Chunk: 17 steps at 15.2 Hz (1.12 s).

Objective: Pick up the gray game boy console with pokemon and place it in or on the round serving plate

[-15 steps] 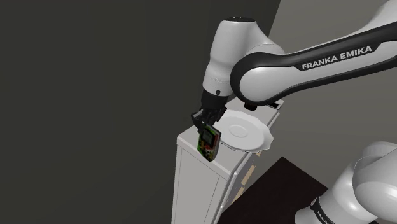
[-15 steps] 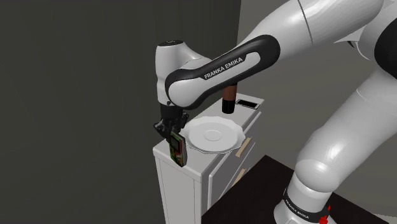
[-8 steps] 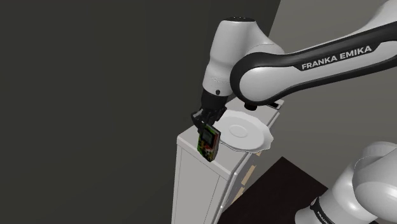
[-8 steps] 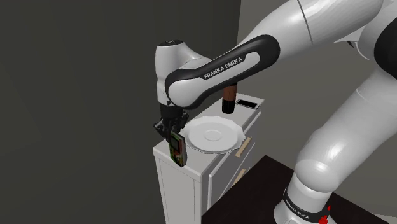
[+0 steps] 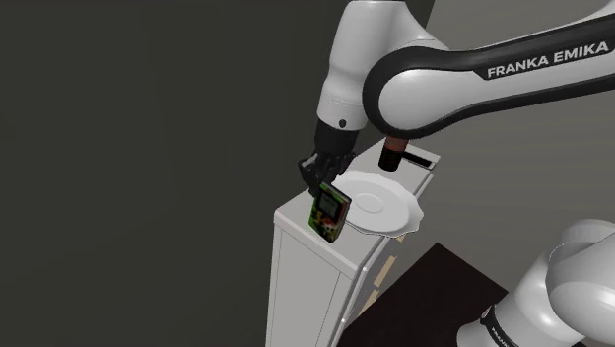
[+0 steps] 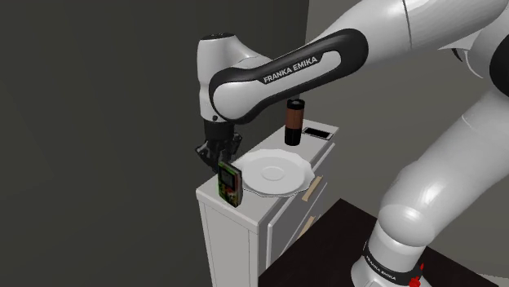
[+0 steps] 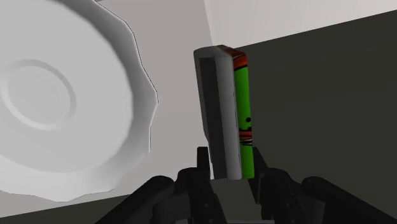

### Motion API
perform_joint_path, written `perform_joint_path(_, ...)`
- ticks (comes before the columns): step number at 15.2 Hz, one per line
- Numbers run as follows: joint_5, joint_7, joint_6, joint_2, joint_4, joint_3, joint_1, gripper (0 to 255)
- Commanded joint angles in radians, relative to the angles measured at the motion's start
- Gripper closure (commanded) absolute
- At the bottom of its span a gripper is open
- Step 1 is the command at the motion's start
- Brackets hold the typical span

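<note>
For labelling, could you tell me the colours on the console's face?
The game console shows green, red and black; shoulder view.

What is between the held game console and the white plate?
Nothing; in the wrist view only bare white cabinet top shows between the game console, clasped in the gripper, and the plate.

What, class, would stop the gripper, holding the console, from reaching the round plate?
Probably nothing: the gripper, shut on the console, hangs beside the plate, whose top is bare; the brown cylinder stands beyond it.
</note>
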Motion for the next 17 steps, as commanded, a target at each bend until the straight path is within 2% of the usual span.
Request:
perform_joint_path(1,0.001,-0.004,-0.03,-0.008,0.023,-0.004,0.0,255)
perform_joint_path(10,0.003,-0.013,-0.15,-0.029,0.123,-0.019,-0.002,255)
perform_joint_path(17,0.001,-0.198,-0.186,-0.116,0.068,-0.158,-0.048,255)
